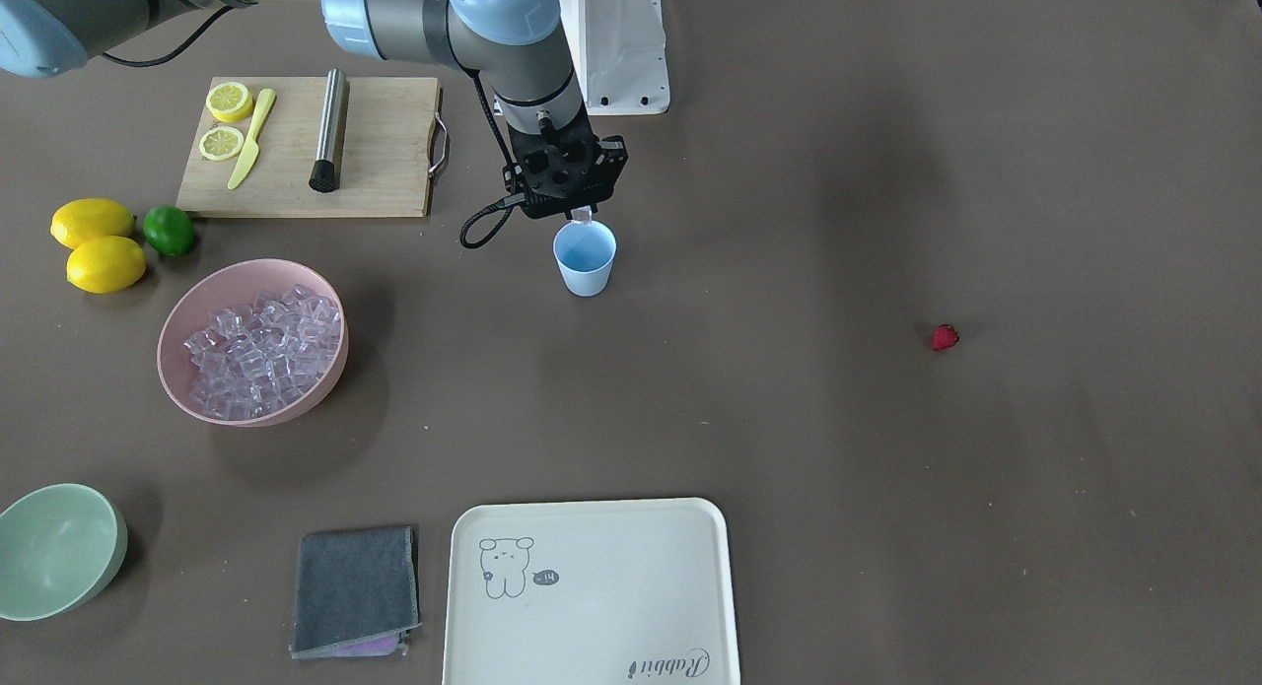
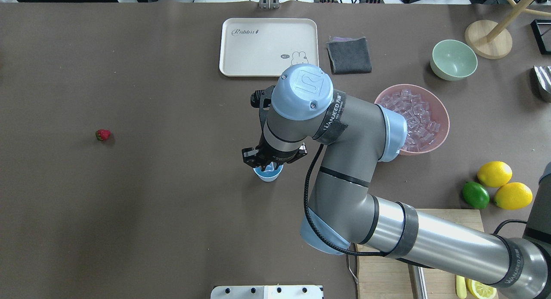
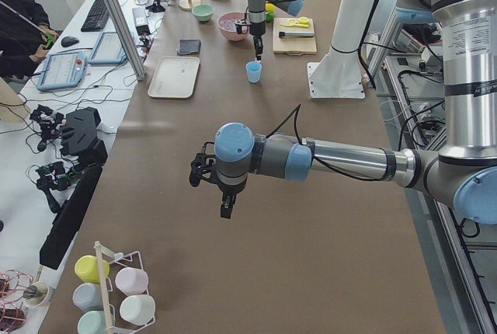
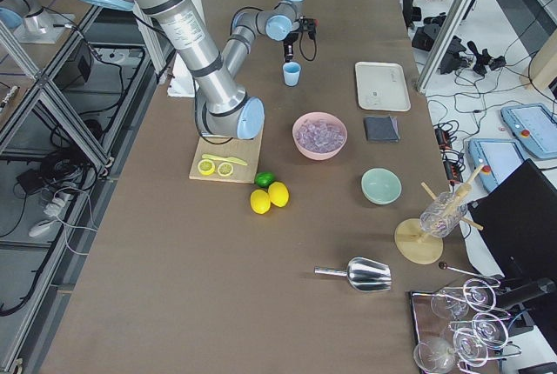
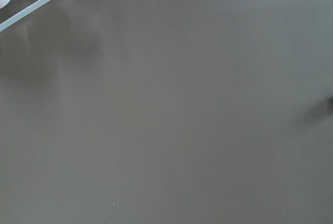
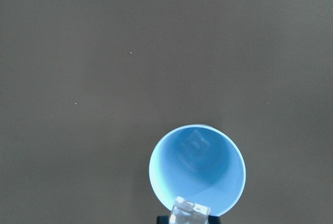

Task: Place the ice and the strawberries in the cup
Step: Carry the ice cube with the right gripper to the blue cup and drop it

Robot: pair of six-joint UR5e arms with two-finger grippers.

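Front-facing view: my right gripper (image 1: 582, 214) hangs directly over the cup (image 1: 586, 263), jaws pinched narrowly on one ice cube (image 1: 583, 213) just above the rim. The pink bowl (image 1: 315, 401) heaped with ice (image 1: 261, 350) sits near the cup, and the strawberry (image 1: 945, 337) lies well away on the cup's opposite side.

Overhead, the right arm (image 2: 344, 131) hides most of the cup.

Left side view: the left gripper (image 3: 226, 208) hovers far from the cup, and I cannot tell how wide it is.

Right wrist view: a second cube (image 6: 193, 146) lies inside the cup, and the held one sits at its near rim.
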